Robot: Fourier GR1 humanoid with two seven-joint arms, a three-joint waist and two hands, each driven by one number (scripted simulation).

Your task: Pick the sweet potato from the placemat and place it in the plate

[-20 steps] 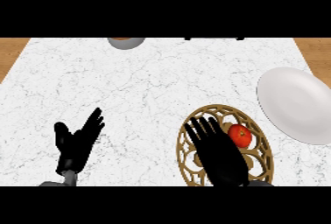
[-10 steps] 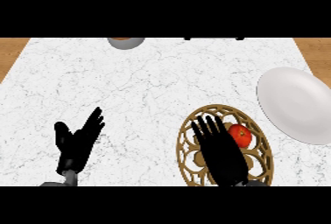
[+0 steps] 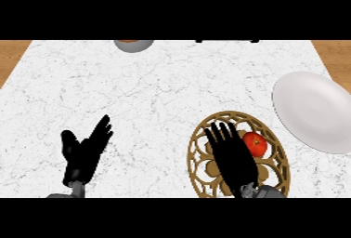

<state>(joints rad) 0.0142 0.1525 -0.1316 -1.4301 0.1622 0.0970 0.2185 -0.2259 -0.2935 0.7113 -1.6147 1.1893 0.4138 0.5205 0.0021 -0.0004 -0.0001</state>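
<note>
The right robot hand (image 3: 233, 155) lies over the placemat (image 3: 203, 163), a round brown mat of openwork loops near the table's front edge. Its fingers are straight and spread, pointing away from the robot, and they hold nothing. The sweet potato (image 3: 256, 143), which shows here as a small round orange-red thing, sits on the right half of the placemat, just beside the hand's outer edge. Whether the hand touches it cannot be told from this view.

The plate (image 3: 316, 111) is white and lies on the table (image 3: 158, 93) at the right side, reaching the view's right edge. It is near the placemat's upper right rim but apart from it.

The left robot hand (image 3: 83, 153) shows at the lower left, open and resting, fingers straight and tilted up toward the right, thumb out to the left. It holds nothing and stands well apart from the placemat.

At the table's far edge, left of the middle, a grey round thing (image 3: 133, 44) is partly cut off by the view's top. The table is white marble with wood showing past its left and right corners.
</note>
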